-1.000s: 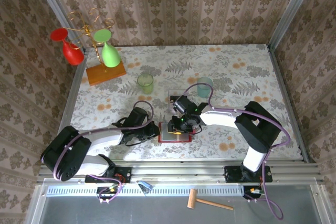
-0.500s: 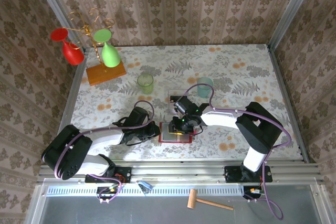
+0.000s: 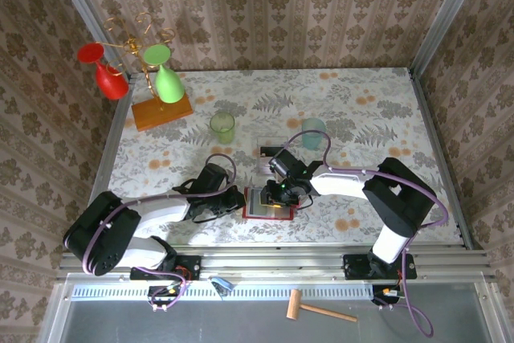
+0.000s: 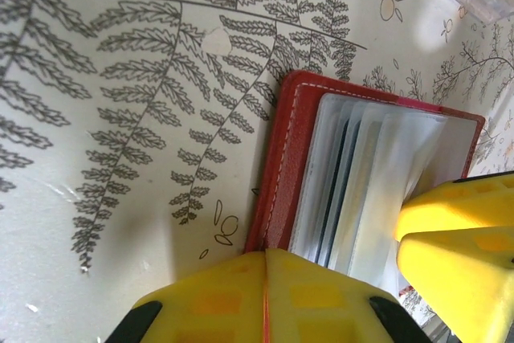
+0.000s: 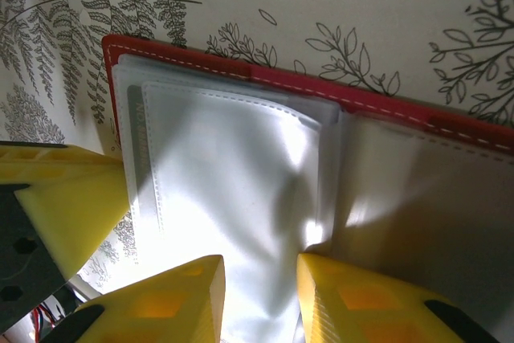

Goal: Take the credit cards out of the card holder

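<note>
The red card holder (image 3: 267, 202) lies open on the surface (image 3: 361, 110), its long side running left to right between the arms, with the cards (image 4: 340, 190) tucked in its clear pockets (image 5: 233, 166). The left jaws are closed at its left edge. The right jaws stand part open directly above the pockets, so they are nearer the cards.

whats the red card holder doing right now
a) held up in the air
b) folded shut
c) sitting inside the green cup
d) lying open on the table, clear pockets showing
d: the card holder lies spread open on the table, and its clear pockets face up inside the red cover.
</note>
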Tool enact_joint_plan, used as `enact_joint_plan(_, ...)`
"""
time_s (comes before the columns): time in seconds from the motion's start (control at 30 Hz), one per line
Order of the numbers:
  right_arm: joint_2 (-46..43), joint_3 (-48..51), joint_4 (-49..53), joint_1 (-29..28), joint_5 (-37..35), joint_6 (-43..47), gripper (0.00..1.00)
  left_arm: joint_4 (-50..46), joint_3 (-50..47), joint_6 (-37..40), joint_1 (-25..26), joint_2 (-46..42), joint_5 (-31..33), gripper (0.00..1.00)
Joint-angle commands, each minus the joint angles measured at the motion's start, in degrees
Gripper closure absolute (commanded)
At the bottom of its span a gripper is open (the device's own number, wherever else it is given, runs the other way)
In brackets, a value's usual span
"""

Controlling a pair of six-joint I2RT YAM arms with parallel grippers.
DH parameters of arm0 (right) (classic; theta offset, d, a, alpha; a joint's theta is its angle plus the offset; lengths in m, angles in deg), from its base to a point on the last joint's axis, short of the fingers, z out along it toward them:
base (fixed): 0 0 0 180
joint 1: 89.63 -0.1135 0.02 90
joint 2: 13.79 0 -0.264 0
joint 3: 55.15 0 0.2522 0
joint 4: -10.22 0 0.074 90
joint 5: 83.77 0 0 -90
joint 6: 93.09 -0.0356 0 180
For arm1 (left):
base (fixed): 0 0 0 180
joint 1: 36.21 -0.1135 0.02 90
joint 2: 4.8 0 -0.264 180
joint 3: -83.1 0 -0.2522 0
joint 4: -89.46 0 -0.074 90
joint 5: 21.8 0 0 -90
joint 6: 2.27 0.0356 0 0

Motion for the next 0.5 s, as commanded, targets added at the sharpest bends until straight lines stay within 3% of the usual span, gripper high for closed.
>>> enact_joint_plan(0.0, -0.8, 1.6, -0.1, 0.3, -0.9, -0.8, 0.69, -3.7, 1.2, -0.1, 0.7, -2.5, 1.5, 0.9)
enact_joint_plan(0.47, -0.4, 3.9, -4.5, 1.3, 1.1, -1.3, 0.69, -1.9, 3.3, -1.8, 2.0, -3.1, 1.1, 0.78)
